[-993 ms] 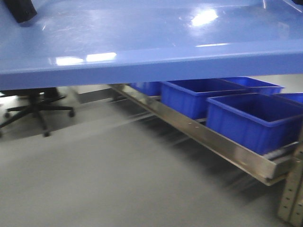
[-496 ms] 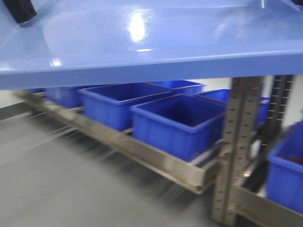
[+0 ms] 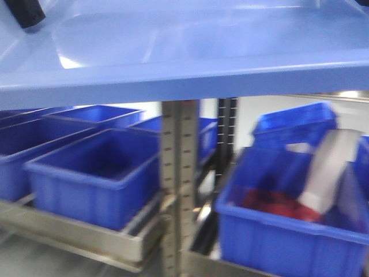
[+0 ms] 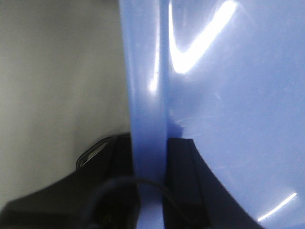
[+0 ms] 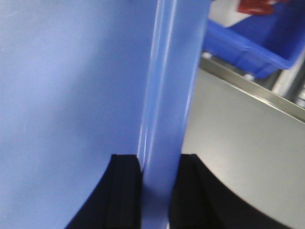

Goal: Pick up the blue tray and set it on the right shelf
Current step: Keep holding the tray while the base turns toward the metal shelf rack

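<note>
Overhead, the blue tray [image 3: 184,52] filled the 12 o'clock half of the front view, held level above the racking with its flared front rim toward the camera. In the left wrist view, the left gripper [image 4: 148,181] had its black fingers [image 4: 182,181] clamped narrowly on the tray's rim, one on each side of the wall. The right gripper [image 5: 157,181] pinched the opposite rim the same way. Below the tray, a perforated grey upright [image 3: 179,184] stood at 6 o'clock. At 8 o'clock a dark-blue storage bin [image 3: 92,173] sat behind a steel rail [image 3: 75,231]. At 4 o'clock another bin [image 3: 282,236] held something red [image 3: 277,205] and a pale, blurred object [image 3: 328,167]. In the right wrist view, the right shelf [image 5: 252,89] crossed at 2 o'clock, with the tray not resting on it and grey floor [image 5: 228,157] showing beside the rim.
</note>
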Action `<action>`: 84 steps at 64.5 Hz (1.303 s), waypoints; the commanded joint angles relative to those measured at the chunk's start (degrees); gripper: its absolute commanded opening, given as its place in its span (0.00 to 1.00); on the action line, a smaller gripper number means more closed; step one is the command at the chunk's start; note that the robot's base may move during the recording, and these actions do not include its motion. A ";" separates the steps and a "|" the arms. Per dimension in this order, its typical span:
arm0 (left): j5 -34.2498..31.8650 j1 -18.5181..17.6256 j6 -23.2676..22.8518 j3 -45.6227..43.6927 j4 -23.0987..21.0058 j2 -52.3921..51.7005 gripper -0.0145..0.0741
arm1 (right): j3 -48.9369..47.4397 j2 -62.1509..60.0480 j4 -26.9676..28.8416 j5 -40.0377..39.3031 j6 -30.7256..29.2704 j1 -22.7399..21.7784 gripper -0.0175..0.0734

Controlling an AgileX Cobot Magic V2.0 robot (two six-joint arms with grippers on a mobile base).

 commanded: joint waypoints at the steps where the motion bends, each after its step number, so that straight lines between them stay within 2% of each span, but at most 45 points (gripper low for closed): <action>1: 5.55 -0.39 1.10 -1.22 1.97 -1.84 0.11 | -1.71 -1.83 -2.09 -2.51 -1.30 -0.23 0.25; 84: 5.55 -0.39 1.10 -1.22 1.97 -1.84 0.11 | -1.71 -1.83 -2.09 -2.51 -1.30 -0.23 0.25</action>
